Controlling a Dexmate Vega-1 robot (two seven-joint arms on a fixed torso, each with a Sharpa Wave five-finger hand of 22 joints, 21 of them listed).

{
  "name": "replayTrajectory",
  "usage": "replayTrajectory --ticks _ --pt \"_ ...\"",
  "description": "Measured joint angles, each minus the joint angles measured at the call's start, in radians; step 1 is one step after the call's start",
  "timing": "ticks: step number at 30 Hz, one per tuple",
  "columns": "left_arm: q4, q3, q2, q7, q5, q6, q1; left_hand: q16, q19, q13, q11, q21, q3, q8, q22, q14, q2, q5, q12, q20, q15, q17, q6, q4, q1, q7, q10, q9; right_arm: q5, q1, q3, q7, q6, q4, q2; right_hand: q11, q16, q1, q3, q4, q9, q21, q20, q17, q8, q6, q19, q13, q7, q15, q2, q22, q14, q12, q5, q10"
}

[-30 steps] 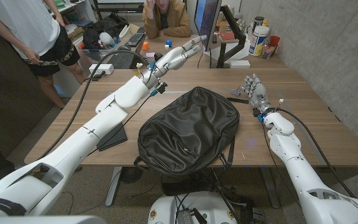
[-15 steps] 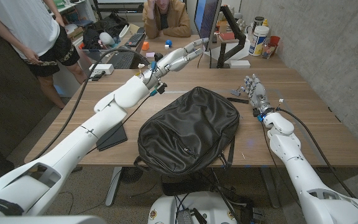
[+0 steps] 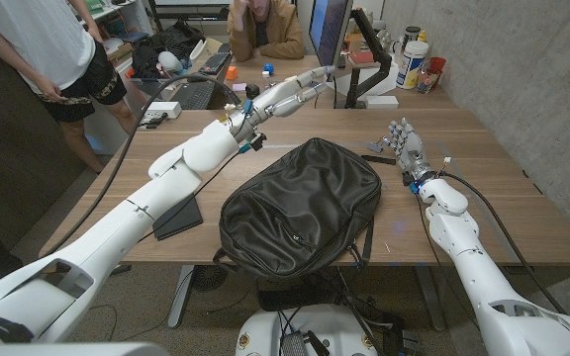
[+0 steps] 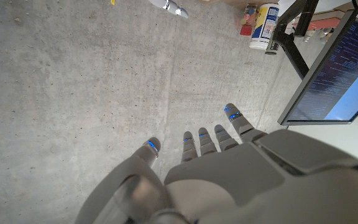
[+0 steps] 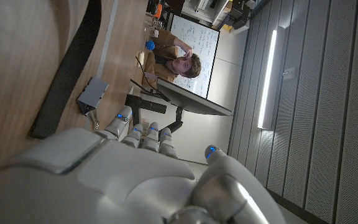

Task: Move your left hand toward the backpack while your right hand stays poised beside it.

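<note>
Your left hand dipped a little lower than a second ago, fingers spread, holding nothing, up in air past far left edge of backpack. Backpack lay flat at table middle. Right hand waited right of backpack, fingers apart, empty.

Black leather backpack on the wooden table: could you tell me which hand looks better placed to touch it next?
Probably the right hand: it hovers lower above the table beside the black leather backpack. The left hand is raised beyond its far end, fingers extended away.
</note>
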State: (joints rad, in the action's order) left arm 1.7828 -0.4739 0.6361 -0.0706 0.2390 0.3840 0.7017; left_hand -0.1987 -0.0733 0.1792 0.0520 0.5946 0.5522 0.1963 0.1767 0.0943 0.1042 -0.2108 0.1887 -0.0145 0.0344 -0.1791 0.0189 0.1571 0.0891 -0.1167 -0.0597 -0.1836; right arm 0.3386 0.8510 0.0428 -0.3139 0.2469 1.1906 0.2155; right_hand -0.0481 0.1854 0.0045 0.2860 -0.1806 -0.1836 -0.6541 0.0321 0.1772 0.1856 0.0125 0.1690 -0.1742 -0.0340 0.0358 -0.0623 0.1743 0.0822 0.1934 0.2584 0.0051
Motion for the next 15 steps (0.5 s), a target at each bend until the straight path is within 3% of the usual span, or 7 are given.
replayTrajectory --ticks 9,15 --pt "0.022 -0.003 0.011 0.003 0.034 -0.021 0.004 0.0 -0.018 0.0 0.013 -0.007 0.001 0.0 0.0 -0.009 0.007 0.0 0.0 0.033 0.002 0.002 -0.015 -0.011 0.012 -0.016 0.006 0.002 0.0 0.0 0.0 0.0 0.003 -0.002 0.0 0.0 0.0 0.0 0.0 0.0 0.0 0.008 0.0 0.0 0.0 0.0 0.0 0.0 0.0 0.0 0.0 0.0 0.0 0.0 0.0 0.0" --pt "0.035 -0.006 0.017 0.004 0.052 -0.034 0.007 0.0 -0.02 0.0 0.016 -0.015 0.001 0.0 0.0 -0.013 0.011 0.0 0.0 0.038 -0.003 0.002 -0.012 -0.011 0.016 -0.02 0.009 0.002 0.0 0.0 0.0 0.0 0.004 -0.002 0.0 0.0 0.0 0.0 0.0 0.0 0.0 0.008 0.0 0.0 0.0 0.0 0.0 0.0 0.0 0.0 0.0 0.0 0.0 0.0 0.0 0.0"
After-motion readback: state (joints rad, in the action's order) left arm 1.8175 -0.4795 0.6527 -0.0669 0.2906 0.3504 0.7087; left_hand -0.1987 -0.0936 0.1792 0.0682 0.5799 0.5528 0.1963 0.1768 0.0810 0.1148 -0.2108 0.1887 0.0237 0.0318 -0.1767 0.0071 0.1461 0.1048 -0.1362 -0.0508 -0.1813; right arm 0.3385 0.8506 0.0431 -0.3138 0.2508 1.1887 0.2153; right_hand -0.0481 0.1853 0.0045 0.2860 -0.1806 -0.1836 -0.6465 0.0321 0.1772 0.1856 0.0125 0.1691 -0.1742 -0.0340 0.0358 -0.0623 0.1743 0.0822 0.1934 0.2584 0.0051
